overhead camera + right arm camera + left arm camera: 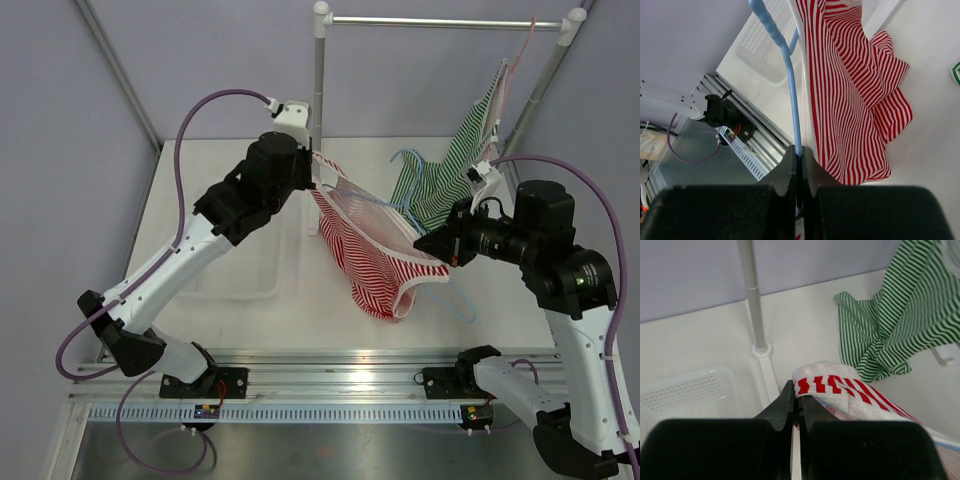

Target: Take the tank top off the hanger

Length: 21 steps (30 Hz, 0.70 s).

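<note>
Both clamped: left gripper on tank top; right gripper on hanger.

I count two striped garments: one red-striped tank top and one green-striped top. There are two hangers, one blue hanger and one pink hanger, along with a single clothes rack and one white basket on the surface. My own grippers number two, the left gripper and the right gripper.
</note>
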Each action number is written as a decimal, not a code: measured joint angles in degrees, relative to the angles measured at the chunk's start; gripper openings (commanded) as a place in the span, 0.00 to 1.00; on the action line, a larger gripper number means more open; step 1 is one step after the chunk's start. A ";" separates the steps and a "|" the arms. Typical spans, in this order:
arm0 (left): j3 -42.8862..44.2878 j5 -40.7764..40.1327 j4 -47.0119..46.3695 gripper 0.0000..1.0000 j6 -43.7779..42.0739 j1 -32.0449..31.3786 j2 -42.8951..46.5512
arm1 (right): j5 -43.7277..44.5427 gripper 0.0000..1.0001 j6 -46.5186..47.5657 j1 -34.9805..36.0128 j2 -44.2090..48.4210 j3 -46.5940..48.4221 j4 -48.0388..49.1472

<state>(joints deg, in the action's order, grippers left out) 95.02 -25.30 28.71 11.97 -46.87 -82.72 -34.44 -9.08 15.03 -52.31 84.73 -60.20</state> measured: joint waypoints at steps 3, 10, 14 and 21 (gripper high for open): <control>-0.33 0.81 2.78 0.00 3.76 4.92 0.13 | -2.21 0.00 0.90 0.00 1.20 -1.92 3.43; -3.15 9.14 5.55 0.00 11.06 10.03 0.90 | -4.09 0.00 1.31 0.04 9.07 -8.24 14.25; -9.55 16.55 3.85 0.00 13.97 12.70 4.31 | -3.15 0.00 -1.33 0.04 12.85 -14.88 23.30; -25.24 38.16 -11.39 0.00 15.23 12.92 12.72 | -1.36 0.00 -20.41 0.04 12.11 -36.09 69.53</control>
<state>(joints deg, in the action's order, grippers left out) 69.78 12.86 17.32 27.20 -33.95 -70.00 -35.79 -29.50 15.07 -40.21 48.64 9.32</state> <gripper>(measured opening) 0.012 0.045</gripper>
